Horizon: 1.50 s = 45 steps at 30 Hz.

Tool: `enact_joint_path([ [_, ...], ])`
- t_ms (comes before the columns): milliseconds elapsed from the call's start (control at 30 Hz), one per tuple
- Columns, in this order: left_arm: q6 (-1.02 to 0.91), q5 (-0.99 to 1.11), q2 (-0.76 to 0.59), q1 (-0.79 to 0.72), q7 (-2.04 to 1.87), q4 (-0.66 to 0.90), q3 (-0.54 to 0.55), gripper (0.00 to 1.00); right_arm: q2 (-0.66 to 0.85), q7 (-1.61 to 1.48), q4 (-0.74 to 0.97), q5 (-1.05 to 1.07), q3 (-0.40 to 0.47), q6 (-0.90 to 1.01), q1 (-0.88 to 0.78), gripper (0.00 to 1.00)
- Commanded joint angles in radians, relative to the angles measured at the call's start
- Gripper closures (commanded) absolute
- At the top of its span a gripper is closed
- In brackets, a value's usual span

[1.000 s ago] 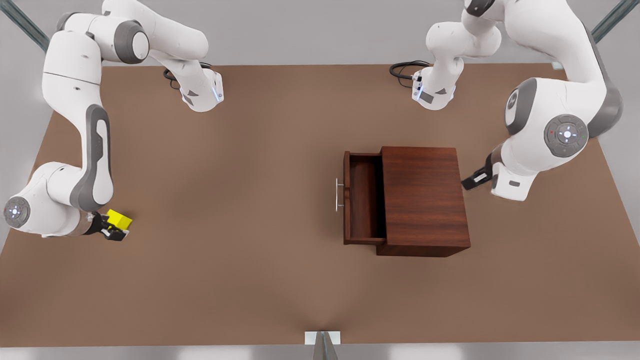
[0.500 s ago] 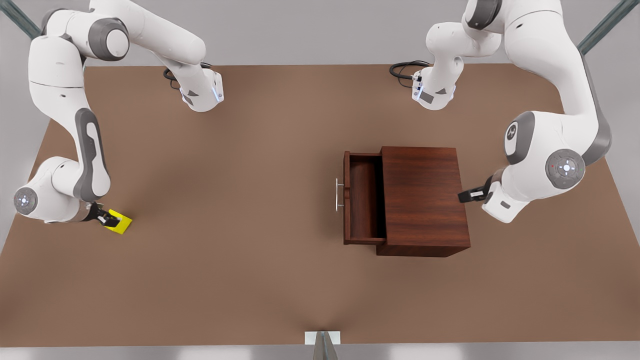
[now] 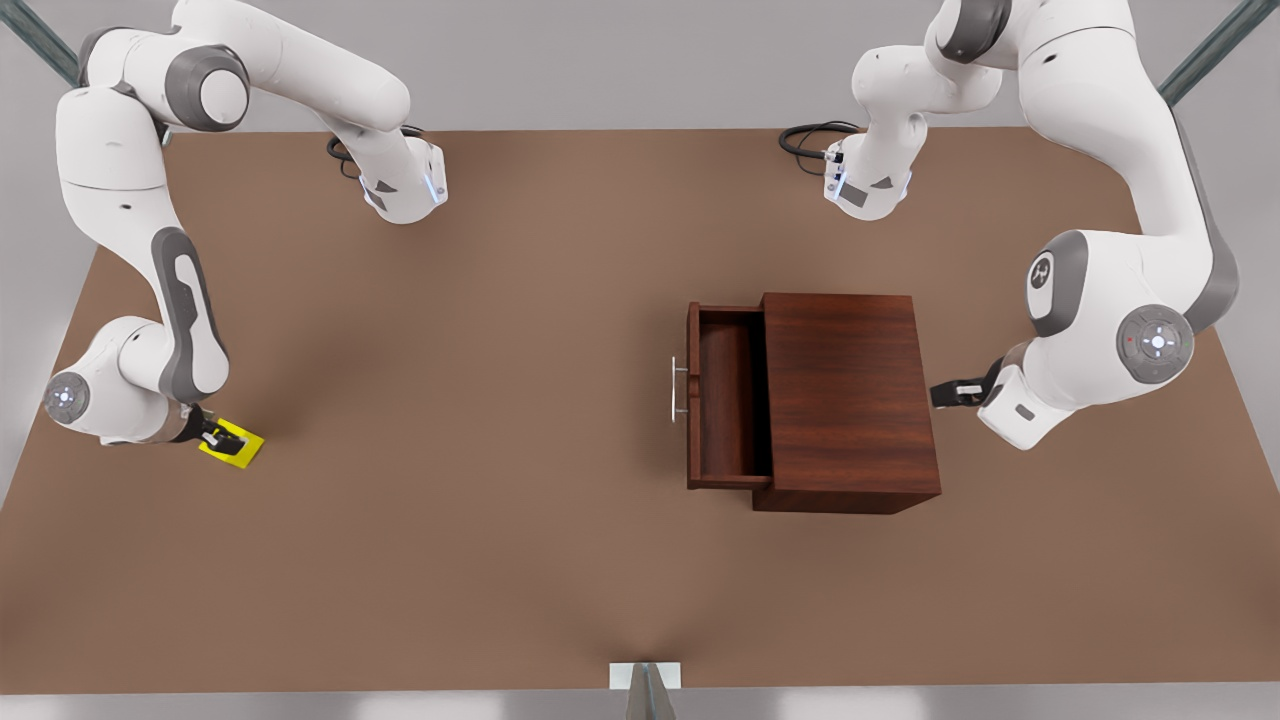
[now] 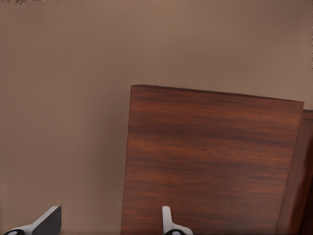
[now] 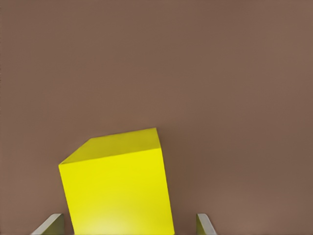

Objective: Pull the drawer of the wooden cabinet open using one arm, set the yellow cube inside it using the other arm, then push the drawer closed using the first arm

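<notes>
Facing the front view's left, drawer (image 3: 728, 398) juts from wooden cabinet (image 3: 848, 400).

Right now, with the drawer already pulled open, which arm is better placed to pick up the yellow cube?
The right. Its right gripper sits open around the yellow cube, far from the drawer. The left gripper waits open behind the wooden cabinet.

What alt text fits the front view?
A dark reddish-brown wooden cabinet sits on a brown table, its shallow drawer pulled open toward the front view's left. At far left the right gripper is at a small yellow cube, jaws open around it; the left gripper, open, waits behind the cabinet.
</notes>
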<state>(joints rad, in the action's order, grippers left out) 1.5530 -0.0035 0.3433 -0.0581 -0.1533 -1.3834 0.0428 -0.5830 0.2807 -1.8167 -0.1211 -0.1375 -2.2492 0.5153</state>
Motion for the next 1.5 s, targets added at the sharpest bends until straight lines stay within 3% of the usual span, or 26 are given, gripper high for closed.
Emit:
enact_joint_path([
  [0, 0.001, 0.0, -0.001, 0.0, 0.113, 0.001, 0.0, 0.0, 0.0, -0.023, 0.0, 0.001, -0.004, -0.015, 0.0, 0.0],
  [800, -0.007, 0.002, -0.003, -0.006, 0.097, -0.006, 0.002, 0.0, -0.086, -0.012, 0.039, -0.012, -0.005, -0.055, 0.009, 0.0],
  [1033, -0.008, 0.002, -0.006, -0.008, 0.083, -0.014, 0.005, 0.0, -0.089, -0.002, 0.039, -0.005, -0.013, -0.069, 0.009, 0.28],
  [1367, -0.01, 0.004, -0.01, -0.014, 0.074, -0.025, 0.006, 0.0, -0.001, 0.029, 0.042, 0.017, -0.059, 0.019, 0.006, 0.34],
  [1467, -0.014, 0.004, -0.012, -0.014, 0.074, -0.028, 0.006, 0.0, 0.011, 0.15, 0.122, 0.018, -0.134, 0.138, -0.009, 0.34],
])
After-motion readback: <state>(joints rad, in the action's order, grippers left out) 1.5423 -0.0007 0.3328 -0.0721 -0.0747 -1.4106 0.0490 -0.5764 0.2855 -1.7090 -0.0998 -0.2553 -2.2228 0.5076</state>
